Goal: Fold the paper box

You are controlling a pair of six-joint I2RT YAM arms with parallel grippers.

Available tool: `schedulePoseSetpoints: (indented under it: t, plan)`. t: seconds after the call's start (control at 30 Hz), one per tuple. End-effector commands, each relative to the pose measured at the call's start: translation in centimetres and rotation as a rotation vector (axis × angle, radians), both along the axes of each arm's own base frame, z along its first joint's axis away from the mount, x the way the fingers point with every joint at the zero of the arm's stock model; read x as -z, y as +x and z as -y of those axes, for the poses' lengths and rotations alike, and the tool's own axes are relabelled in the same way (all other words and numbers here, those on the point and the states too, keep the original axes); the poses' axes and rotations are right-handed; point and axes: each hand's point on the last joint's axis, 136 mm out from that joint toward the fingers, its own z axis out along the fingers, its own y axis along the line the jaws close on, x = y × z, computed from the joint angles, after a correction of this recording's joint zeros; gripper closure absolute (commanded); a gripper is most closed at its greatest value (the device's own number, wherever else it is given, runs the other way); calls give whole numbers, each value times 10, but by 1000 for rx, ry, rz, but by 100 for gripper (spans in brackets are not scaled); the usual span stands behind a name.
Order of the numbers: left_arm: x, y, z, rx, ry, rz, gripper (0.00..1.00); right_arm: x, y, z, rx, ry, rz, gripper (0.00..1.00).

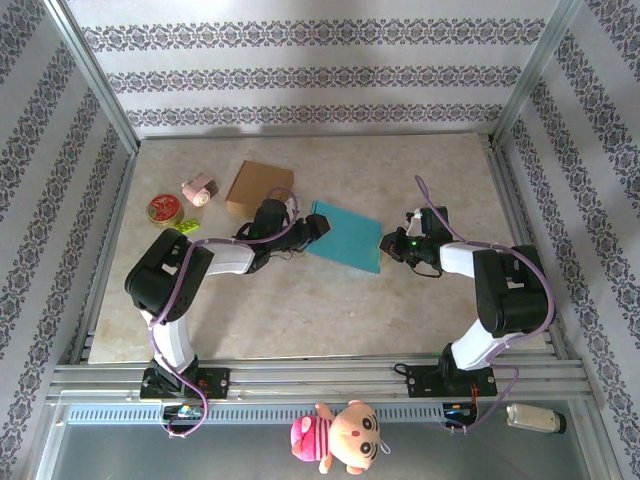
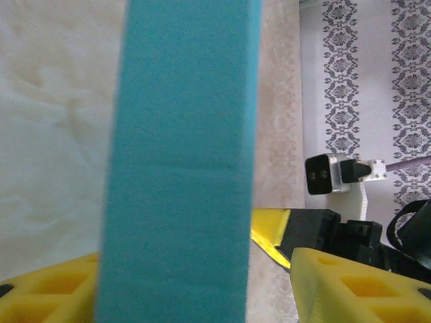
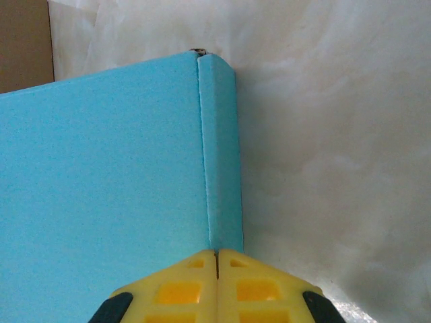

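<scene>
The teal paper box (image 1: 345,236) lies flat in the middle of the table. My left gripper (image 1: 312,225) is at its left edge. In the left wrist view a raised teal flap (image 2: 182,161) stands between the yellow fingers (image 2: 357,282), and a gap shows between the flap and the right-hand finger, so my left gripper (image 2: 202,296) is open around it. My right gripper (image 1: 390,245) is at the box's right edge. Its yellow jaws are pressed together, and the right gripper (image 3: 217,254) tip rests on the crease beside a narrow folded strip (image 3: 222,148).
A brown cardboard box (image 1: 258,188), a pink roll toy (image 1: 199,190), a red round tin (image 1: 162,209) and a small yellow-green brick (image 1: 188,226) sit at the back left. A plush doll (image 1: 335,435) lies in front of the arm bases. Metal frame rails border the table.
</scene>
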Motion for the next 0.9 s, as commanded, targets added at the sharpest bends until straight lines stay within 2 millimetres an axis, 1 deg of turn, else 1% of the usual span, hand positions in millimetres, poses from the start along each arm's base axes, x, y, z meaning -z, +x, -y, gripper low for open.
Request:
schedulePoseSetpoints:
  t: [0.0,0.07,0.13,0.23,0.3,0.4,0.47,0.53,0.67,0.77,0.8,0.87]
  plan:
    - [-24,5,19,23,-79,62,50,35,-25,13,40,-46,-148,95]
    - [-26,5,20,18,-89,58,58,35,-25,13,40,-46,-148,95]
    - [-28,5,19,7,-91,54,62,35,-25,13,41,-47,-148,94]
    - [-34,3,15,-12,-84,52,66,32,-24,15,49,-57,-139,90]
    - [-38,1,11,-27,-71,53,69,26,-21,16,48,-62,-119,84]
    - [-45,-2,2,-55,-43,52,71,4,-16,11,24,-38,-66,69]
    - [-50,-5,-4,-75,-14,48,71,-19,-12,9,14,-31,-6,60]
    - [-57,-9,-12,-97,8,44,71,-46,-8,7,8,-46,73,53]
    - [-69,-17,-34,-175,54,41,71,-111,-8,-3,-32,-163,328,41]
    - [-87,-24,-52,-231,74,72,70,-170,-17,-20,-92,-290,606,31]
    - [-94,-26,-58,-249,74,84,70,-190,-23,-29,-126,-329,712,27]
    - [-106,-30,-68,-280,66,105,70,-222,-39,-50,-213,-390,922,20]
